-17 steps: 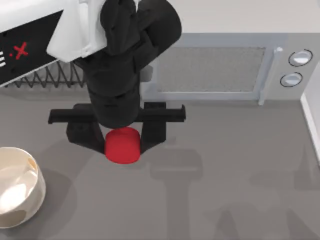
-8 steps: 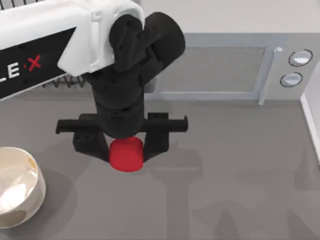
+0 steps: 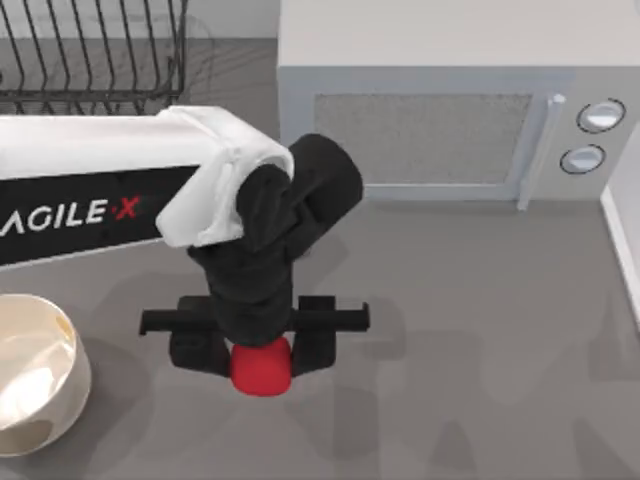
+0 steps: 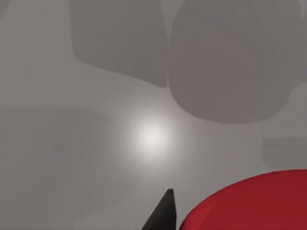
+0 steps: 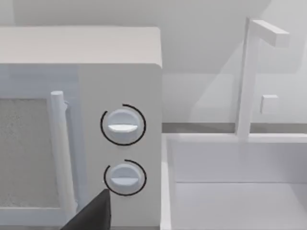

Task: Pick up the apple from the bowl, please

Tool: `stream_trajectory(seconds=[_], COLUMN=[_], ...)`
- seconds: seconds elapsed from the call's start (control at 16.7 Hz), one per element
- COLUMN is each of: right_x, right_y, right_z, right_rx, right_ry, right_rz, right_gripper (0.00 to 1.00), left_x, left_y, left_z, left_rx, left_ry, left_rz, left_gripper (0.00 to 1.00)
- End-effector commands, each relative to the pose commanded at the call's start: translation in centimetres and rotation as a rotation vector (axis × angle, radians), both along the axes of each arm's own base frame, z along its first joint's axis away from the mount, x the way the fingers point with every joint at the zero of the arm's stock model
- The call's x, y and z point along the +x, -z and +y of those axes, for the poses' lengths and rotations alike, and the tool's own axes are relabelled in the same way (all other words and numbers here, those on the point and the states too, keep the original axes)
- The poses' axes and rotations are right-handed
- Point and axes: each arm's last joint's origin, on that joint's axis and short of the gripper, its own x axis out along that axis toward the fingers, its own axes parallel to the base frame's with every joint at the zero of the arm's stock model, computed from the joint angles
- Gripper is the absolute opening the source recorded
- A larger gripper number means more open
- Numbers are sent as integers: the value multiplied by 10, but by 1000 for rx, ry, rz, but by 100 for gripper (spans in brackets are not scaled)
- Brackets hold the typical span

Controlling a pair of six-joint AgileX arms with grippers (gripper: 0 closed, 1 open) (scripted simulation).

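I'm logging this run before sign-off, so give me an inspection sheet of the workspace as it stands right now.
Surface: grey table, shadows only where bare.
Job's things: apple red, clamped in the left gripper, away from the bowl, to its right; bowl cream-white, at the table's left edge, nothing seen inside.
Clutter: nothing seen.
Grippers: left gripper pointing down over the table's middle, fingers on either side of the apple; right gripper, one dark finger shows in the right wrist view, facing the microwave.
Cables: nothing seen.
Surroundings: microwave with handle and two knobs at the back; black wire rack back left; white sink beside the microwave.
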Motion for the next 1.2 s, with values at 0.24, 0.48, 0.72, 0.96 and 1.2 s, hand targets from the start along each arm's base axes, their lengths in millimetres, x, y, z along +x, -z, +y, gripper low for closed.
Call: stream_trajectory(seconds=[0.24,0.48,0.72,0.96,1.2], right_x=[0,0,0,0,0], right_y=[0,0,0,0,0], right_z=[0,0,0,0,0], right_rx=[0,0,0,0,0], right_ry=[0,0,0,0,0], right_rz=[0,0,0,0,0], right_gripper=[100,100,100,100,100], left_x=[-1,-1,-1,-1,-1], left_y=[3,3,3,3,3], left_z=[0,0,0,0,0], left_rx=[1,1,1,1,1], left_ry=[0,0,0,0,0], left_rz=[1,1,1,1,1], left_gripper=[0,30,60,90,100])
